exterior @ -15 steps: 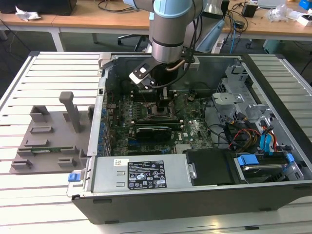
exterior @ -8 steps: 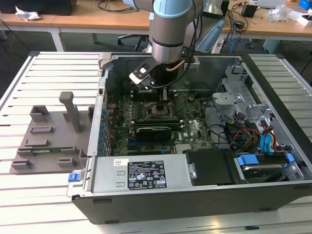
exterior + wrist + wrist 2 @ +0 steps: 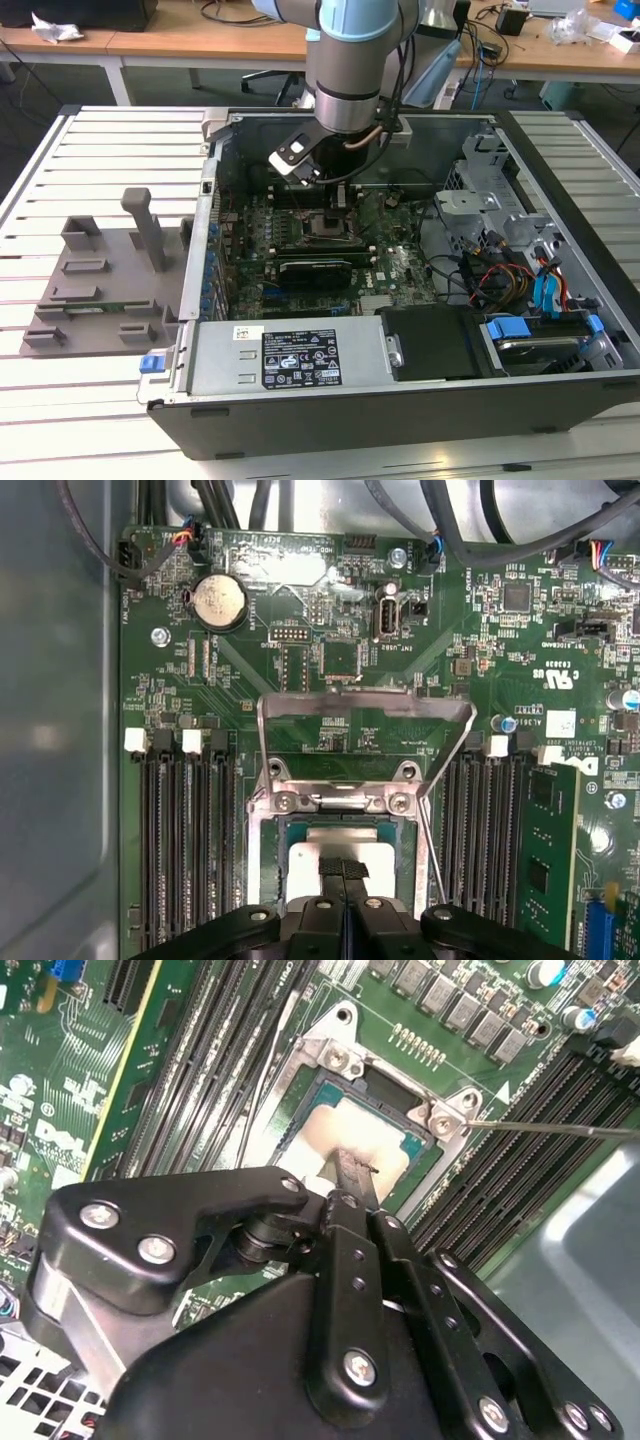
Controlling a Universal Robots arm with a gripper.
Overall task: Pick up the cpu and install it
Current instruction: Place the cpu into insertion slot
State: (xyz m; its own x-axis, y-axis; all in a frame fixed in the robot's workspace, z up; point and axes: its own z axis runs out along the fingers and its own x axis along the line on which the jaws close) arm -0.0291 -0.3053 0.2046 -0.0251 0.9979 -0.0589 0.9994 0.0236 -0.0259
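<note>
Work is at the processor socket [image 3: 262, 880], deep in an open computer case [image 3: 350, 420] that lies on a slatted worktop [image 3: 100, 150]. The arm [image 3: 350, 60] enters the case from twelve o'clock in the exterior view. The pincer [image 3: 343, 866] hangs over the motherboard [image 3: 400, 270] near the case's middle.

In both wrist views its two thin fingers [image 3: 352, 1175] are clenched flat against each other with nothing between them. Their tips sit over the middle of the cpu [image 3: 345, 1130], whose pale silvery top lies level inside the socket frame. Whether the tips press on the metal or stop just above it I cannot tell, as they hide that spot.

The hinged load plate [image 3: 365, 720] stands raised, off the chip. The thin wire lever [image 3: 560, 1130] runs out from the socket's corner. Memory slots [image 3: 185, 850] flank the socket on both sides.

In the exterior view a grey fixture [image 3: 100, 290] rests on the worktop at nine o'clock from the case, well apart from the pincer. The labelled power supply [image 3: 300, 355] lies in the case at six o'clock from the socket.
</note>
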